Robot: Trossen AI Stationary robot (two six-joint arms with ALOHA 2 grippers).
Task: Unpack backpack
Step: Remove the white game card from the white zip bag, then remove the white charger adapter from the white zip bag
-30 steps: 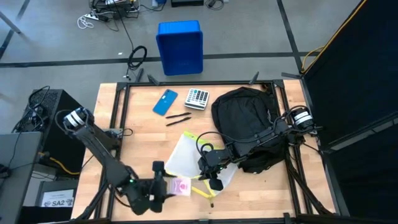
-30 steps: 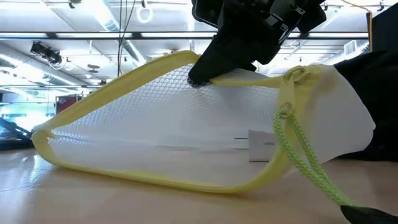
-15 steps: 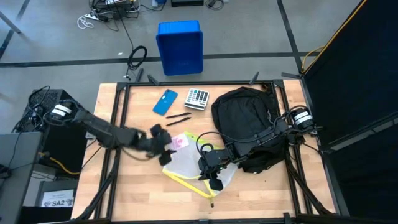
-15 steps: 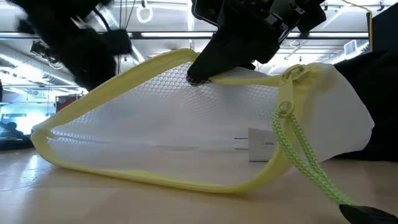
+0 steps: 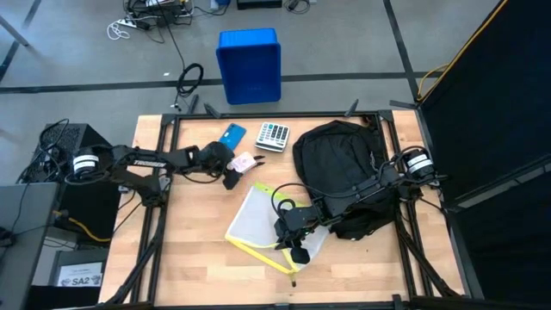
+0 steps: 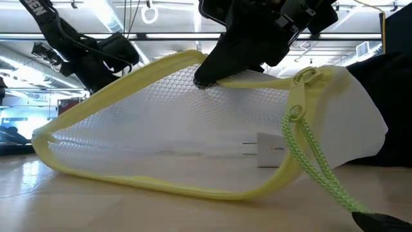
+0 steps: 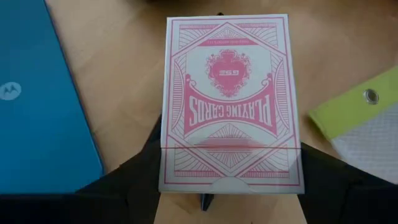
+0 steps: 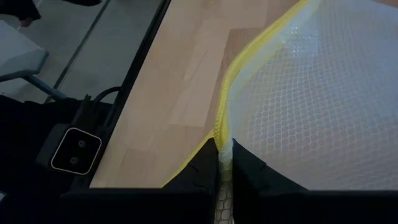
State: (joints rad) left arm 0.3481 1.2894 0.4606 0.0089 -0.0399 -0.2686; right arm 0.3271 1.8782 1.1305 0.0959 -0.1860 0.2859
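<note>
The black backpack [image 5: 340, 164] lies on the table's right half. A white mesh pouch [image 5: 258, 224] with a yellow zipper edge lies left of it, and its upper edge is raised under my right gripper [image 5: 291, 234], which is shut on it. My left gripper [image 5: 234, 165] is over the far-left part of the table beside the blue phone [image 5: 229, 133]. It is shut on a pink-and-white playing-card box [image 5: 244, 161]. The left wrist view shows the box [image 7: 227, 106] face-on, with the phone [image 7: 37, 106] and a pouch corner [image 7: 360, 106] to either side. My left gripper pinches the card box between its two fingers [image 7: 140, 174] at the flap end [image 7: 230, 180], one finger on each long side edge. The box's printed face lies level. It is clear of the table. My right gripper pinches the pouch's yellow zipper edge [image 8: 222, 142] between its two fingers, coming from above. That edge [image 6: 193, 64] is held up while the pouch's lower edge [image 6: 161, 183] rests on the table, so the mesh stands open like a tent.
A calculator [image 5: 273, 135] lies at the far edge right of the phone. A blue bin [image 5: 250, 65] stands on the floor beyond the table. A green-yellow cord [image 6: 315, 167] hangs from the pouch's zipper. Bare wood [image 5: 185, 250] shows at the near left.
My left gripper has carried the card box from the table's near edge toward the far edge, past the pouch's left side, and now stands beside the blue phone. My right gripper and the pouch have kept still.
</note>
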